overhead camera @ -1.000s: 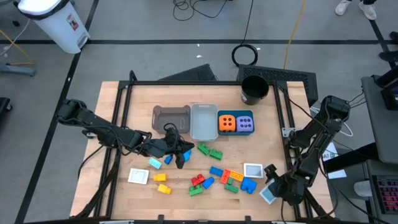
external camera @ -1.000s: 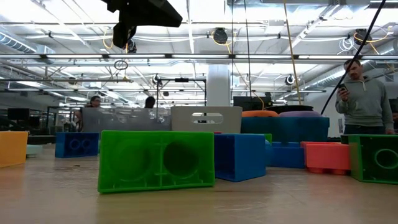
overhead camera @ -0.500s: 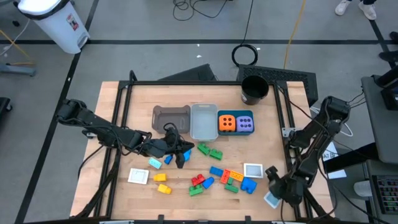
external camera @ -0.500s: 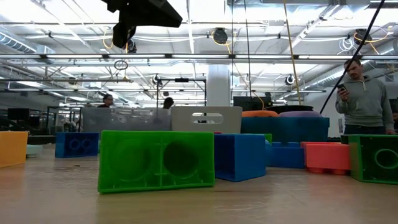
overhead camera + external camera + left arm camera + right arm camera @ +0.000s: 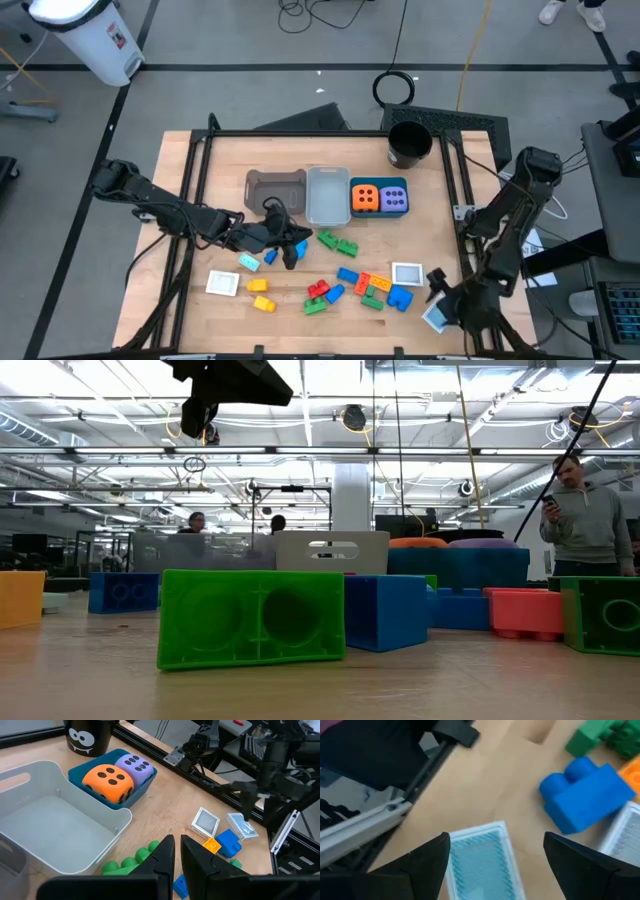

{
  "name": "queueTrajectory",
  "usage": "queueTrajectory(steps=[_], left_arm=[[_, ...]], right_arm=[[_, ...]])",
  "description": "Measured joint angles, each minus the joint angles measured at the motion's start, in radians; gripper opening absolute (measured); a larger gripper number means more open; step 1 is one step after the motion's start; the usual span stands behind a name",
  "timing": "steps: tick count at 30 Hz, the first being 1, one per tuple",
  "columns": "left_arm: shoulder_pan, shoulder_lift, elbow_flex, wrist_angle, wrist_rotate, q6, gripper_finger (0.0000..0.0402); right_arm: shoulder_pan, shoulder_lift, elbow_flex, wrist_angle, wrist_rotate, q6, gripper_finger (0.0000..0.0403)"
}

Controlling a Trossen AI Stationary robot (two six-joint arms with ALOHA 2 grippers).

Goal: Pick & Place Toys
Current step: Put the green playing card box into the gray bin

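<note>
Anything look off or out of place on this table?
Mostly ordinary scatter of bricks. One oddity: a flat card lies at the table's near right edge beside the frame rail, apart from the other toys, between the open right gripper's fingers.

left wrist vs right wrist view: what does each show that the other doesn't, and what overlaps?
Left wrist only: the shut left pincer, the orange cube and purple cube sitting together in the teal bin, the clear bin, the black cup, and the right arm farther off.

Right wrist only: the open right pincer hovering with its fingers either side of a card.

Both: that card near the table's edge, the blue brick beside it, and green bricks.
</note>
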Motion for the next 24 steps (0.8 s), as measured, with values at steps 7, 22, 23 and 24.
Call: queueTrajectory(steps=[7,22,23,24], left_arm=[[0.0,0.0,0.0,-0.001,0.0,-0.013,0.0035],[0.0,0.0,0.0,-0.002,0.0,-0.027,0.0035],[0.0,0.0,0.0,-0.002,0.0,-0.027,0.0035],[0.0,0.0,0.0,-0.002,0.0,-0.026,0.0035]], right_arm=[[0.066,0.149,-0.001,-0.015,-0.02,0.088,0.0308],[0.021,0.215,0.003,-0.126,0.153,0.095,0.0308],[0.008,0.215,0.002,-0.127,0.187,0.086,0.0308],[-0.005,0.215,0.002,-0.126,0.211,0.073,0.0308]])
